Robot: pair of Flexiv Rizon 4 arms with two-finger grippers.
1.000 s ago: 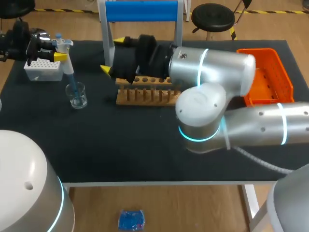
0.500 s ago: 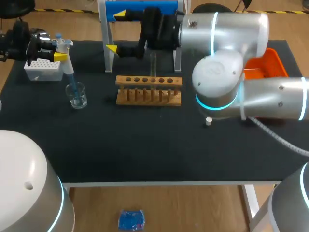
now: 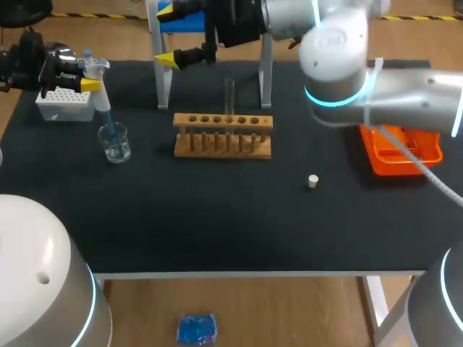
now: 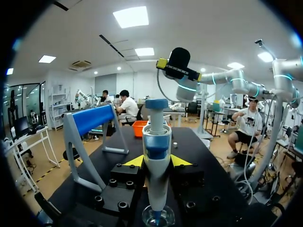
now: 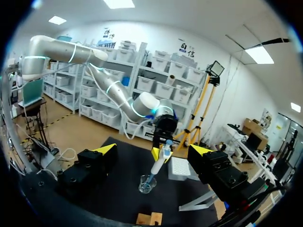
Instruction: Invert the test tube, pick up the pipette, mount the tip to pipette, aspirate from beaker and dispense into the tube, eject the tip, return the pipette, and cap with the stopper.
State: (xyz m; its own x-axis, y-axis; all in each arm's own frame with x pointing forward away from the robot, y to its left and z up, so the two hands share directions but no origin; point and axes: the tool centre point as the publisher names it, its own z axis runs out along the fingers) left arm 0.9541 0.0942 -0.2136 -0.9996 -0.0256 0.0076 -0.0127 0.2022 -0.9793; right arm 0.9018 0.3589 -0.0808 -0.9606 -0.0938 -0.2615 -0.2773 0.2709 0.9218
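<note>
Since the earlier frames, my right arm has lifted clear of the rack [image 3: 223, 135] toward the far side. At far left, my left gripper [image 4: 156, 161] is clamped on the pipette [image 4: 157, 142], whose tip is down in the beaker [image 3: 116, 142]. The test tube [image 3: 229, 94] stands upright in the rack, and the stopper [image 3: 312, 181] lies to the near right of it. My right gripper [image 3: 170, 32], fingers apart, hangs beyond the rack, well apart from the tube.

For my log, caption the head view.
Left gripper holds pipette in beaker; right gripper open, high behind rack holding tube.
</note>
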